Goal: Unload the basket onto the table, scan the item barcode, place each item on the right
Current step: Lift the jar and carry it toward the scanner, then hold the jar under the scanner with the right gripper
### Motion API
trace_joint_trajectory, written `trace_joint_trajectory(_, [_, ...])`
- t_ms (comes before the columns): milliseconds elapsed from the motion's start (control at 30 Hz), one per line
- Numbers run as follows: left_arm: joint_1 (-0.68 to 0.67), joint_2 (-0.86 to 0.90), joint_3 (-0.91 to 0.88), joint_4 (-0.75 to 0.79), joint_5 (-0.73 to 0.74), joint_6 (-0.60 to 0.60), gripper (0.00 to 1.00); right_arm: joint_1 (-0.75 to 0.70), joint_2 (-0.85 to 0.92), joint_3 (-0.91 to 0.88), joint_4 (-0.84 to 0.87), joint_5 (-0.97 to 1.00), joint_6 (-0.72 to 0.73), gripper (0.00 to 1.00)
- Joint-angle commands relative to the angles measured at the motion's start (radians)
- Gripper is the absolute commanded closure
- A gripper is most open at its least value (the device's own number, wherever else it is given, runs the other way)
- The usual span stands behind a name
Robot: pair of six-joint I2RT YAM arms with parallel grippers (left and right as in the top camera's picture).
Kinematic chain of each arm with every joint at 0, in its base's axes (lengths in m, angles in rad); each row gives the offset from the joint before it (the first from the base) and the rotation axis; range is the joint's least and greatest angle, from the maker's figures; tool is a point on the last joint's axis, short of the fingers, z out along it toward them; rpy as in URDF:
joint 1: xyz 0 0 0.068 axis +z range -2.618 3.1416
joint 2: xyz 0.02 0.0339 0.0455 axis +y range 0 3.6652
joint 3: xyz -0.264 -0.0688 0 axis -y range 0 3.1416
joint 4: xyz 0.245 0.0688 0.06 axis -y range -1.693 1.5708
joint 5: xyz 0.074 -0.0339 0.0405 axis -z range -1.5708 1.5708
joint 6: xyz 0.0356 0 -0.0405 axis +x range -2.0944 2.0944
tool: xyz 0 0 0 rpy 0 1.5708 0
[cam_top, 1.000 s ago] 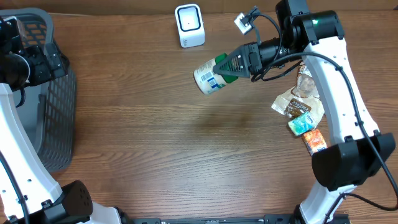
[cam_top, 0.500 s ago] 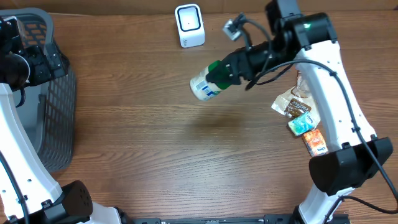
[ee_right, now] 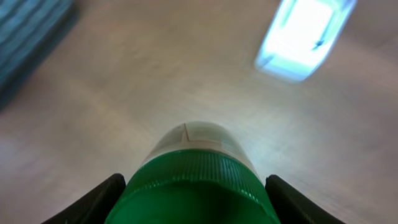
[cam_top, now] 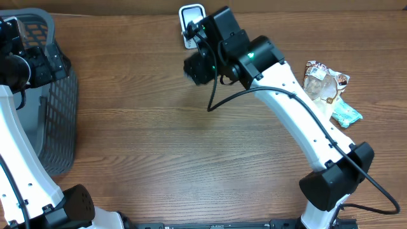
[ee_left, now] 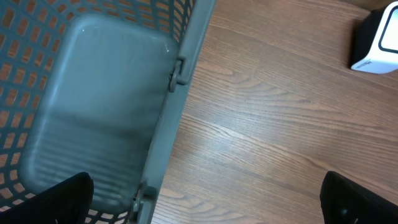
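Firmly, right pincer [ee_right: 196, 200] around green-capped bottle [ee_right: 194, 146], seemingly near blurred scanner [ee_right: 303, 37]; left pincer [ee_left: 208, 202] wide open, empty.

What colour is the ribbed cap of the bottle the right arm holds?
The ribbed cap is green; right wrist view.

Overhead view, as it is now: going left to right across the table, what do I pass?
From the left: grey mesh basket → white barcode scanner → pile of snack packets. The right gripper and its green-capped bottle overlap the scanner, so they are left out.
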Motion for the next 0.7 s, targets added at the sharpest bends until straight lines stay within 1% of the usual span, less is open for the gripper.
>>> trace_joint_trajectory(0, [-0.002,0.005,0.004,0.001,0.003,0.019,0.0,0.005,-0.03,-0.051,0.135,0.264,-0.019,0.43])
trace_joint_trajectory(167, [-0.002,0.005,0.004,0.001,0.003,0.019,0.0,0.002,0.023,-0.097,0.392,0.331,-0.271,0.47])
trace_joint_trajectory(300, [-0.002,0.005,0.004,0.001,0.003,0.019,0.0,-0.004,0.095,-0.098,0.558,0.342,-0.433,0.48])
trace_joint_trajectory(500, [-0.002,0.005,0.004,0.001,0.003,0.019,0.0,-0.015,0.206,-0.098,0.778,0.343,-0.578,0.48])
trace_joint_trajectory(667, [-0.002,0.005,0.004,0.001,0.003,0.019,0.01,-0.039,0.274,-0.098,0.932,0.346,-0.64,0.47])
